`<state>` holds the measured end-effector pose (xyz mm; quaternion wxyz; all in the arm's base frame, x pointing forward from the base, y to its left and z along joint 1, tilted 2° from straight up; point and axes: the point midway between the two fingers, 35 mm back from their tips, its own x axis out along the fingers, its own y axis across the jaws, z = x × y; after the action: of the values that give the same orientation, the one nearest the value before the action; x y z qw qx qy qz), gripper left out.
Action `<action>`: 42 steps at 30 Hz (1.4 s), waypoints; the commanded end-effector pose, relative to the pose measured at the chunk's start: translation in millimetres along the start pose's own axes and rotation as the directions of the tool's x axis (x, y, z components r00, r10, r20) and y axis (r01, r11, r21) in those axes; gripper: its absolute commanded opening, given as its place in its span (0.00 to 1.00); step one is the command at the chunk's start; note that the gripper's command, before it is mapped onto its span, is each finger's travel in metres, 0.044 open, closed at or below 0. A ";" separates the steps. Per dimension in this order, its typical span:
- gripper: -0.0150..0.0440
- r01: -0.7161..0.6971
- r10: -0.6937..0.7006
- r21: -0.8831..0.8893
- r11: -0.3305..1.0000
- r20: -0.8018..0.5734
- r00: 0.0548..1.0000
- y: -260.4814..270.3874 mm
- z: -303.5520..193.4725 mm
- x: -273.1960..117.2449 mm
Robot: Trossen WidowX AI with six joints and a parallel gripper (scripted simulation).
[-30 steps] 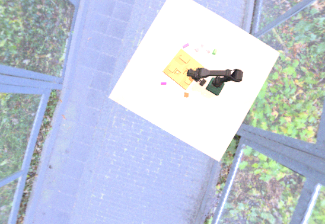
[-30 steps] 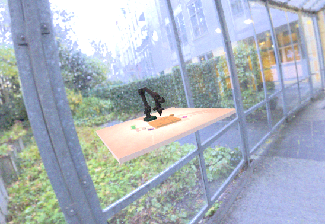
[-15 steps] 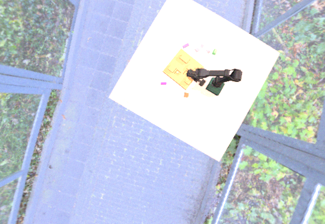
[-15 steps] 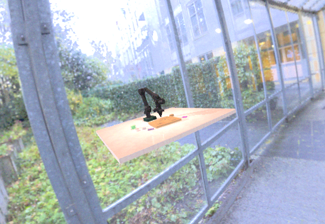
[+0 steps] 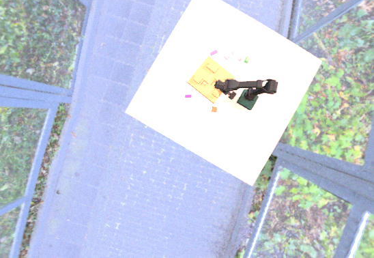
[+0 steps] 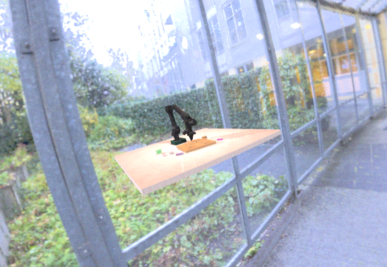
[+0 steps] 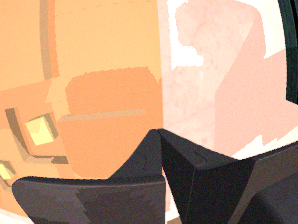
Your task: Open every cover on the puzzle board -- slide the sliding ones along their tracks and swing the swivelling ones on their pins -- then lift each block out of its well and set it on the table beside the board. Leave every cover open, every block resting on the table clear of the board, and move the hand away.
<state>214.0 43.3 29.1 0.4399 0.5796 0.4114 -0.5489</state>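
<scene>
The orange puzzle board (image 5: 198, 74) (image 6: 191, 148) (image 7: 110, 30) lies on the table. My gripper (image 6: 191, 139) (image 7: 156, 135) is shut and empty, low over the board's edge nearest the arm base; the arm hides its tips in the top view. Beside the board lie a purple block (image 5: 213, 52) (image 6: 179, 154), a magenta block (image 5: 188, 96) (image 6: 219, 139), an orange-brown block (image 5: 214, 109) (image 6: 204, 137) and a green block (image 5: 247, 59) (image 6: 158, 151). The wrist view shows a small pale yellow square (image 7: 41, 130) in a recess. Cover positions are too washed out to tell surely.
A few pale pink pieces lie between the purple and green blocks, one (image 5: 226, 58) nearer the board. The dark green arm base (image 5: 248, 101) (image 6: 178, 141) (image 7: 292, 55) stands close to the board. The arm (image 5: 243, 84) (image 6: 183, 116) reaches over the board's near part.
</scene>
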 end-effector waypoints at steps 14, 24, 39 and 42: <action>0.25 0.008 -0.008 -0.004 1.000 0.012 1.000 13.7 6.3 4.0; 0.25 0.007 -0.007 -0.004 1.000 0.012 1.000 23.0 7.7 3.9; 0.25 0.005 -0.005 -0.004 1.000 0.012 1.000 40.3 8.5 3.9; 0.25 0.005 -0.005 -0.004 1.000 0.012 1.000 43.2 7.9 3.8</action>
<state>249.0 25.0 28.8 0.4413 0.5769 0.4108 -0.5511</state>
